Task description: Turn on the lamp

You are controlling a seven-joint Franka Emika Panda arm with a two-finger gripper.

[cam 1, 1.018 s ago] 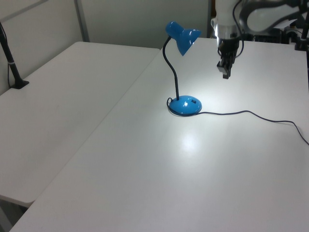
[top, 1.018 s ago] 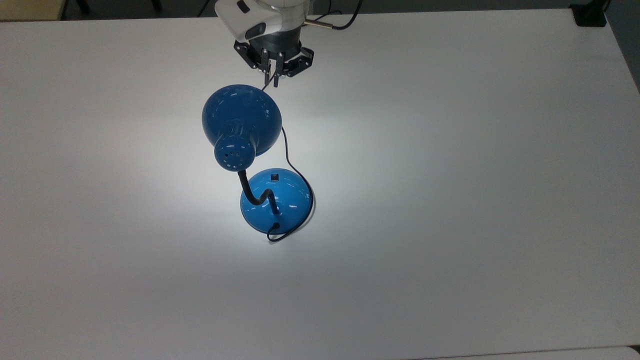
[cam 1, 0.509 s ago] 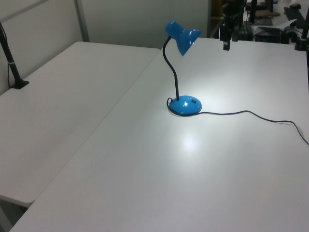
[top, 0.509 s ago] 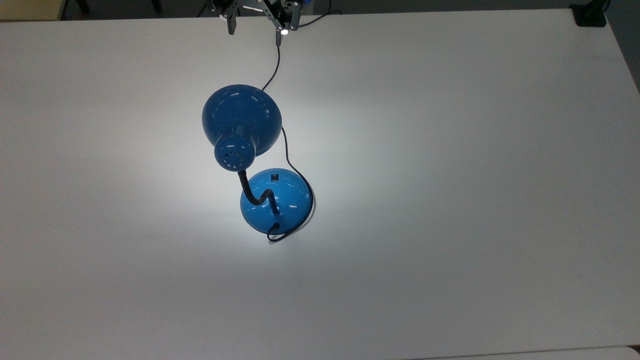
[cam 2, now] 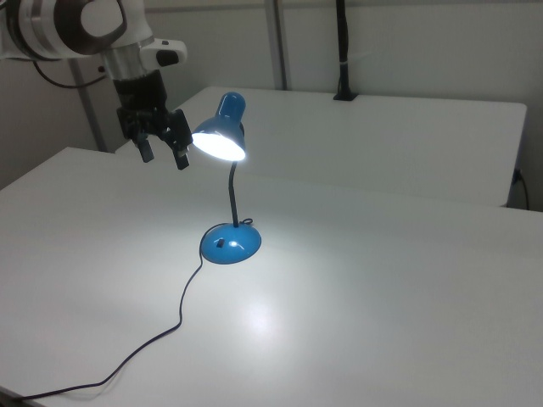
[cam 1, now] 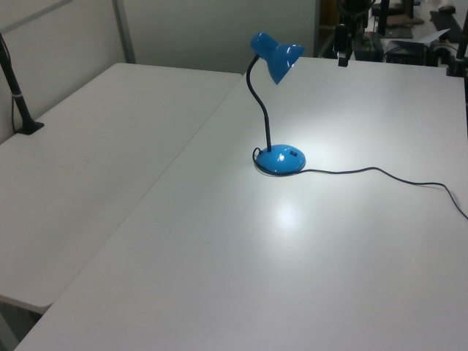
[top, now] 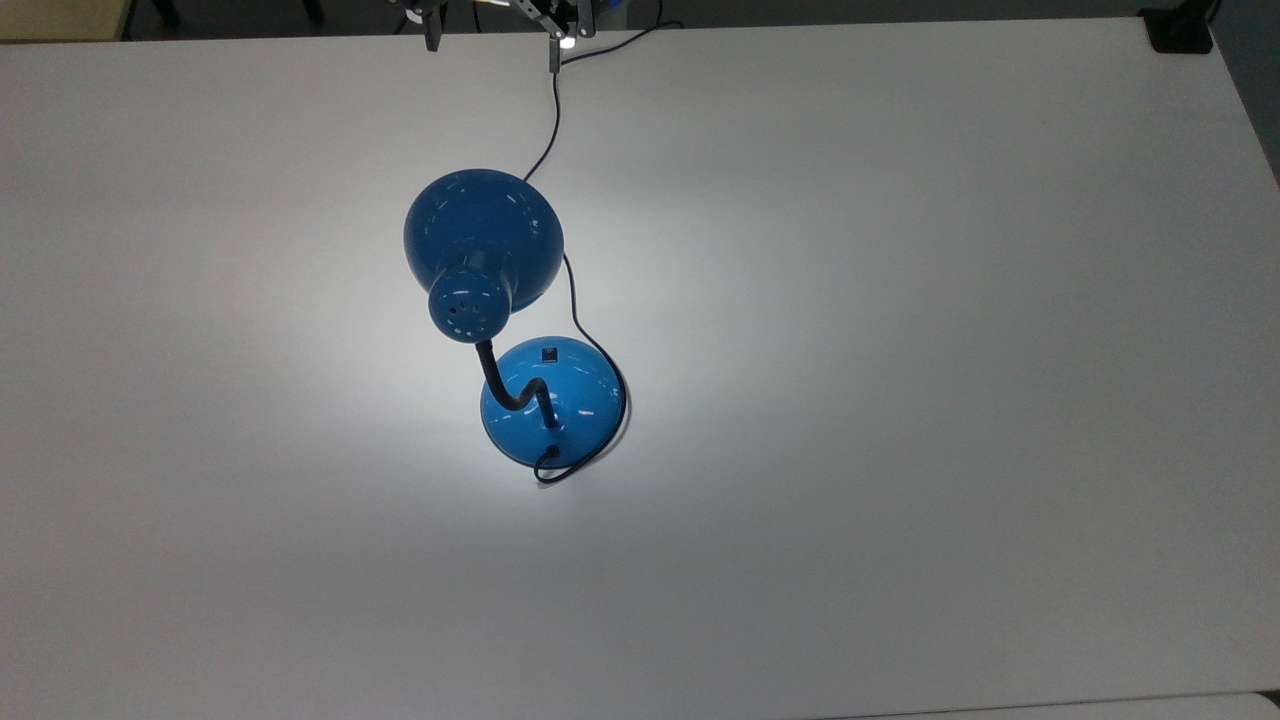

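The blue lamp stands near the middle of the white table, and it is lit. Its dome shade (top: 485, 235) (cam 1: 278, 58) glows white underneath in the right view (cam 2: 221, 142) and throws a bright pool on the table. A black gooseneck joins the shade to the round base (top: 555, 400) (cam 2: 230, 244), which carries a small black switch (top: 549, 353). The black cord (top: 555, 120) (cam 1: 380, 172) trails off across the table. My gripper (top: 492, 45) (cam 2: 164, 159) hangs open and empty in the air beside the shade, apart from it.
A second white table (cam 1: 95, 139) adjoins this one. A black post on a clamp (cam 1: 18, 95) (cam 2: 342, 51) stands at its far edge. A dark block (top: 1180, 30) sits at the table corner at the top view's upper right.
My gripper has drawn away from the shade toward the top view's upper edge, rising, and its fingers have spread from shut to open. The lamp stays lit and unmoved.
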